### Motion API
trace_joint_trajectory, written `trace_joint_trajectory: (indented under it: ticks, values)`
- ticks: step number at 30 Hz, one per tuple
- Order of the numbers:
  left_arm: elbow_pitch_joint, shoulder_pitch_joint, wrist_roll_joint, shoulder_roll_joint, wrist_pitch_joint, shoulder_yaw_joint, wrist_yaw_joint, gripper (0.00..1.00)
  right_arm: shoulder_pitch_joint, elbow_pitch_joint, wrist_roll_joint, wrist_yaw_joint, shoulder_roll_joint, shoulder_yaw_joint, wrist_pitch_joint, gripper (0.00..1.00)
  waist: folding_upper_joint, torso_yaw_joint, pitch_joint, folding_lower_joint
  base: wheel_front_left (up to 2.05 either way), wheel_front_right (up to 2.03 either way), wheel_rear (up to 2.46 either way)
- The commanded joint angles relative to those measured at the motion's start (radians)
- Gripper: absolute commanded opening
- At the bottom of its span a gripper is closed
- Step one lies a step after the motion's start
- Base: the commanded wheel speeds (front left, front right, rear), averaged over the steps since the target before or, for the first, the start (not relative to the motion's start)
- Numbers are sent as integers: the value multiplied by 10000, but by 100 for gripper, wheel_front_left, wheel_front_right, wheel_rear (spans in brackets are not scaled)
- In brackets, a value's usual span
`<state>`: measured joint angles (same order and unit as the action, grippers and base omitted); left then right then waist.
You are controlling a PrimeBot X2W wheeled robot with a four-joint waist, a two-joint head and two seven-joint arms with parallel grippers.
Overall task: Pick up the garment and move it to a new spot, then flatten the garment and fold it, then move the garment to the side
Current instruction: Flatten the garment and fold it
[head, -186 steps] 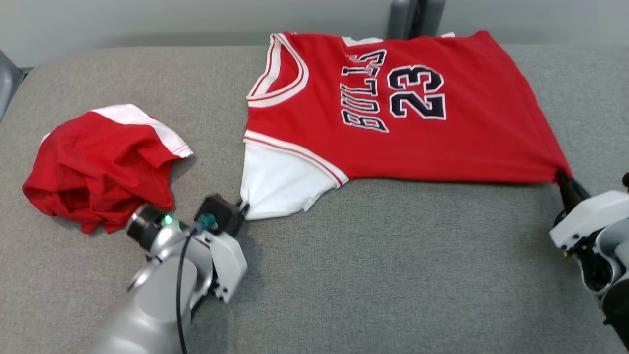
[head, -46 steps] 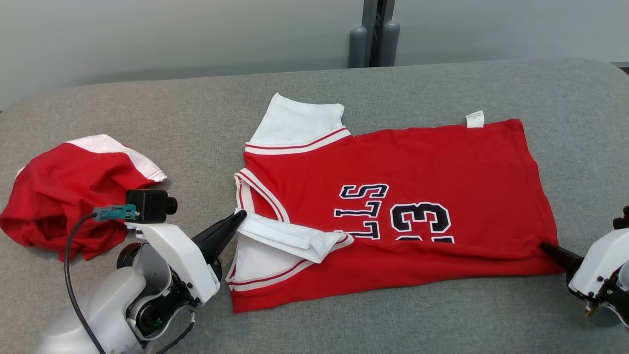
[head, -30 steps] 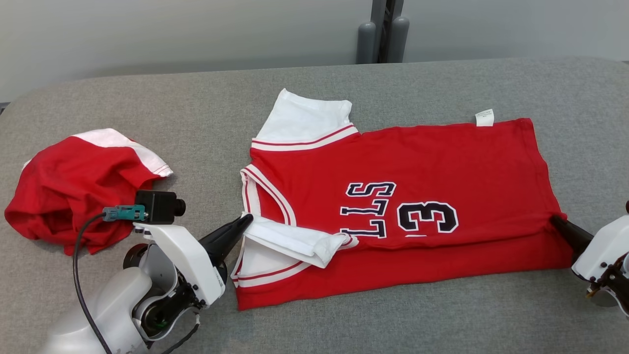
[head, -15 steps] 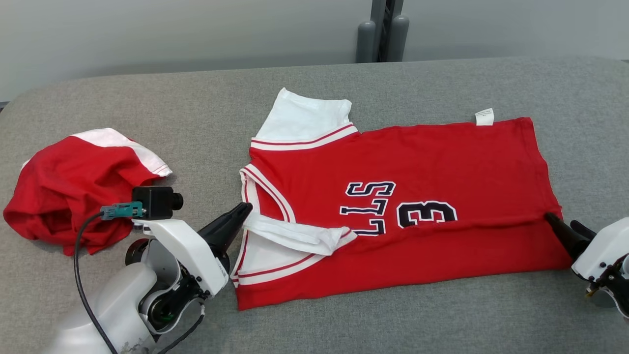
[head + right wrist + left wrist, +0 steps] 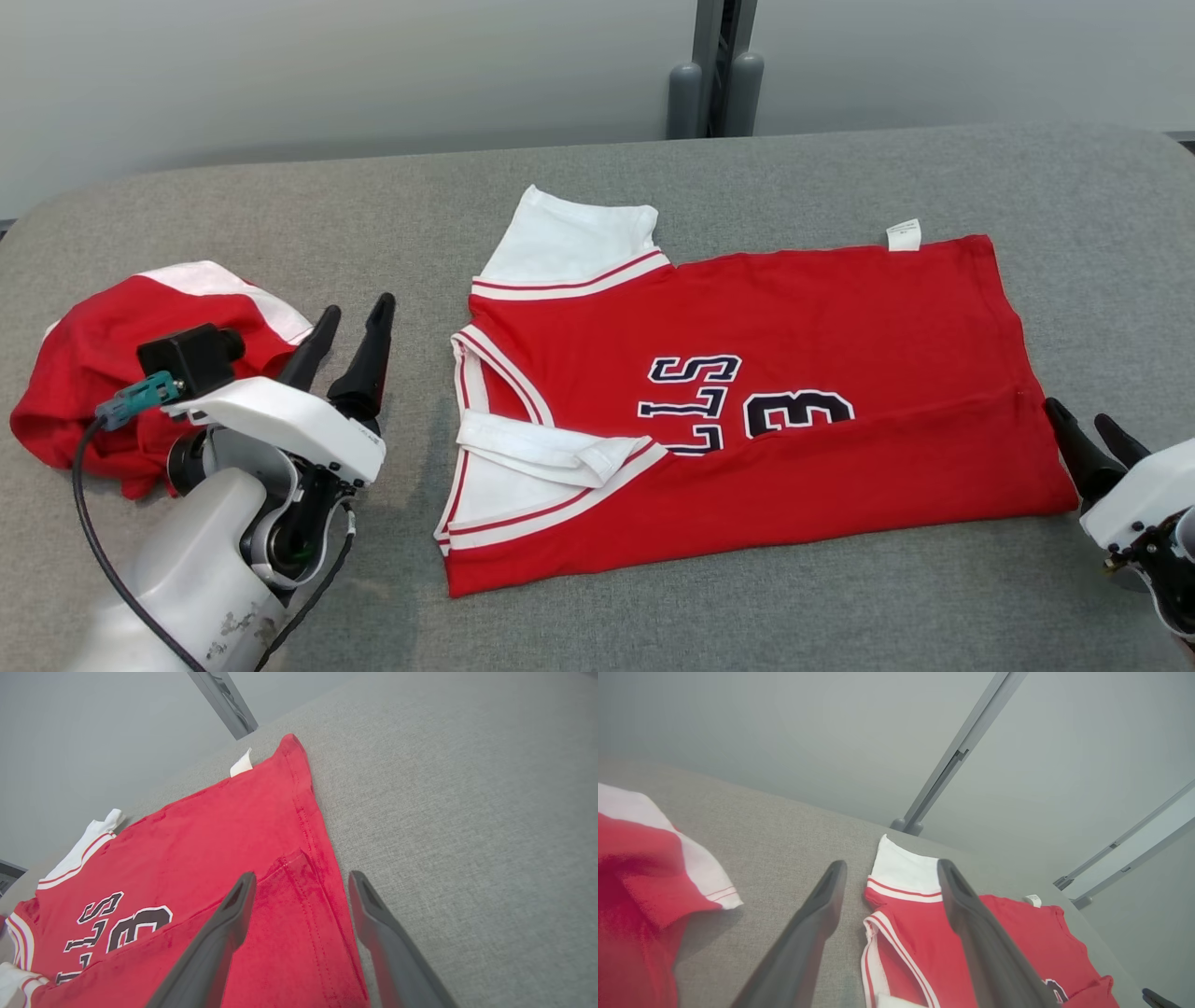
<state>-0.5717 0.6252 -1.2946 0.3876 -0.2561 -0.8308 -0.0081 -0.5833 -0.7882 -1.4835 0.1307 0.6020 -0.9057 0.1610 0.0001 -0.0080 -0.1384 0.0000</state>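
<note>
Your jersey (image 5: 747,411) is lying flat in the middle of the desk (image 5: 653,616), near long edge doubled up over the lettering so the number's half covered. Looks to me like the first lengthwise fold is in, though the white sleeve (image 5: 541,448) is bunched a bit messily at the collar end. Left gripper (image 5: 357,308) sits just off that collar end, fingers spread, empty. Right gripper (image 5: 1078,413) is just off the jersey's hem corner, also spread, holding nothing. One at each end of the fold line makes sense for a two-handed fold. The crumpled red garment (image 5: 112,373) is parked beyond the left gripper, well clear of the jersey.
</note>
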Motion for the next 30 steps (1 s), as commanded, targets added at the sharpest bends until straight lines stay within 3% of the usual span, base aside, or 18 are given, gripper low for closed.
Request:
trace_joint_trajectory:
  ticks: [1,4,5,11,17,22,30]
  values:
    - [-27,-269,199,-110,-67,355,102,100,175,31,219,-1,48,-8,411,100,-1,-24,107,0,0,0,0]
    - [415,-923,1478,-375,-86,1834,267,100,457,89,551,1,-14,153,929,100,-1,-27,273,0,0,0,0]
    - [778,-1695,2432,-753,-77,2724,371,100,679,43,974,1,-53,352,1047,100,-1,-32,401,0,0,0,0]
    - [1670,-3689,4952,-2097,-83,4968,349,100,1642,338,3575,1,-503,3207,1050,100,-1,-64,730,0,0,0,0]
    - [1841,-4896,6845,-3107,-84,6390,111,100,3090,1259,6374,1,-1488,6045,1054,100,-1,-108,1012,0,0,0,0]
    - [1687,-5396,8046,-3339,-85,6728,182,100,4032,1898,7957,1,-2382,7578,1053,100,-1,-108,1174,0,0,0,0]
    - [859,-5519,7739,-3326,-85,5202,593,100,4480,1789,8936,1,-2947,8188,1056,100,-1,-94,1215,0,0,0,0]
